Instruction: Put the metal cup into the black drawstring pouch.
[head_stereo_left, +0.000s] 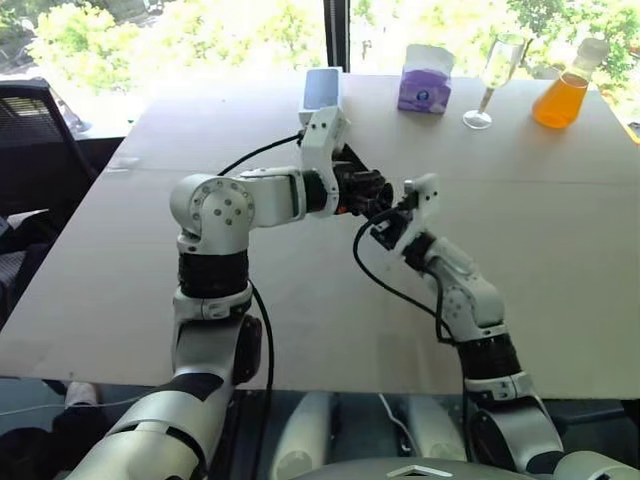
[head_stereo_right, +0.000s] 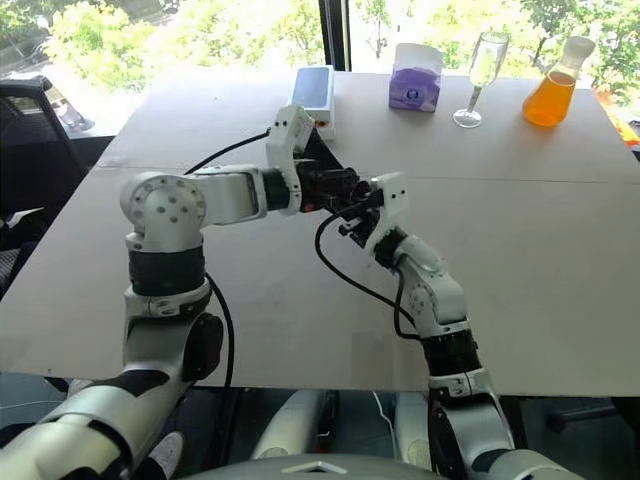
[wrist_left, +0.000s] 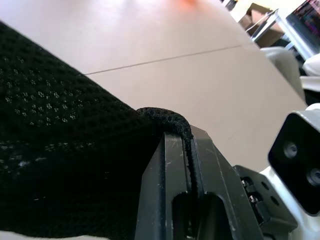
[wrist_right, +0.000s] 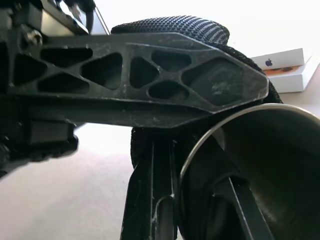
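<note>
Black mesh cloth is bunching in the left end effector (wrist_left: 190, 165), whose fingers are pinching shut on the rolled hem of the black drawstring pouch (wrist_left: 65, 165). The pouch is hanging above the middle of the table (head_stereo_left: 560, 260), limp and light; it is likely to sag and fold, so holding it at the rim, as now, is keeping its mouth usable. The metal cup (wrist_right: 265, 165) is sitting right at the pouch's mouth, clamped in the right end effector (wrist_right: 200, 210), one finger inside its rim and one outside. Thin, stiff and smooth, the cup could slip or snag on the mesh. Both arms are meeting over the table centre, the left forearm reaching across to the right, the right end effector tilting up and leftward toward it.
</note>
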